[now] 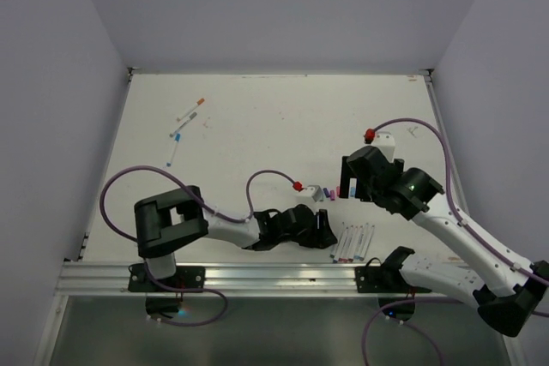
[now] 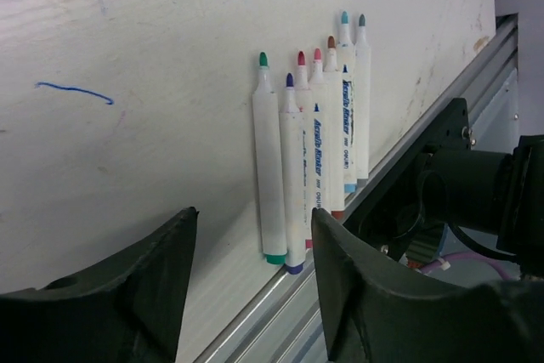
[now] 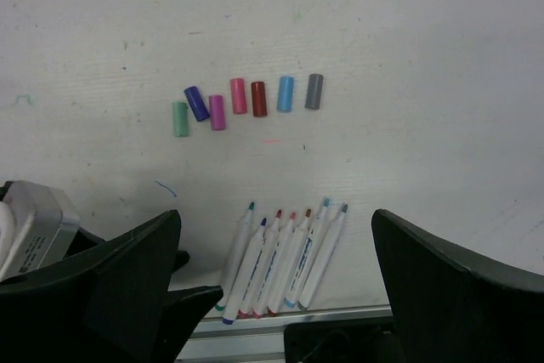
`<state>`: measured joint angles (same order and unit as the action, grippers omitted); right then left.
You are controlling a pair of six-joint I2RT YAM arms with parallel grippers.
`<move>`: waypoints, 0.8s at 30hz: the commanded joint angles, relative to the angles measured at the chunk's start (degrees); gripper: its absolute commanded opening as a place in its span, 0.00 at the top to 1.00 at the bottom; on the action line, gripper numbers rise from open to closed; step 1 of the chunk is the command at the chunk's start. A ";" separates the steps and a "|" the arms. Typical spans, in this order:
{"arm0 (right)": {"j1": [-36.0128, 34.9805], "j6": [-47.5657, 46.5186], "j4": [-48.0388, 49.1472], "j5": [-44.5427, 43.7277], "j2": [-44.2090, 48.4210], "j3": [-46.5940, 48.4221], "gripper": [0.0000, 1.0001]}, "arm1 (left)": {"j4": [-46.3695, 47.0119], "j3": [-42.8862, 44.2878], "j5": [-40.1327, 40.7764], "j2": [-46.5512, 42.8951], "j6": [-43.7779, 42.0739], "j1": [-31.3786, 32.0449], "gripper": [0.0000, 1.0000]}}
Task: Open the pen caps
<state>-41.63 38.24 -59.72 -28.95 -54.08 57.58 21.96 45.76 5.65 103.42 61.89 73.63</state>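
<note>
— Pale walls are seen from above on three sides of a white table. How much room is left?
— Most of the far half is bare. Only stray pens are seen near the left edge, well apart from both arms. A metal rail is run along the near edge.
— And the task's things?
— A row of pens is laid at the near edge, right of centre, with caps set just beyond it. The left gripper is held just left of the row, and the right gripper over the right end of the caps.
— What is given by the left wrist?
— Seven pens are shown side by side, touching. Their tips are bared and pointed away from the rail, with their butts at the table's edge. A blue scribble is marked on the bare surface to one side. The left gripper is spread, and nothing is held between its fingers.
— The right wrist?
— Seven caps are seen lying in a loose line, green to grey, apart from the pens below them. Bare table is left all round the caps. The right gripper is opened wide, and nothing is grasped.
</note>
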 commanded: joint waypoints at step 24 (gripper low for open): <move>-0.03 -3.25 14.72 8.72 -6.46 -1.24 0.01 | -30.30 3.80 4.02 -23.72 -34.54 -59.10 0.01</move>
<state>-41.63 36.88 -49.78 -23.05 -58.78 57.30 -6.13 45.60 12.05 76.34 34.98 19.66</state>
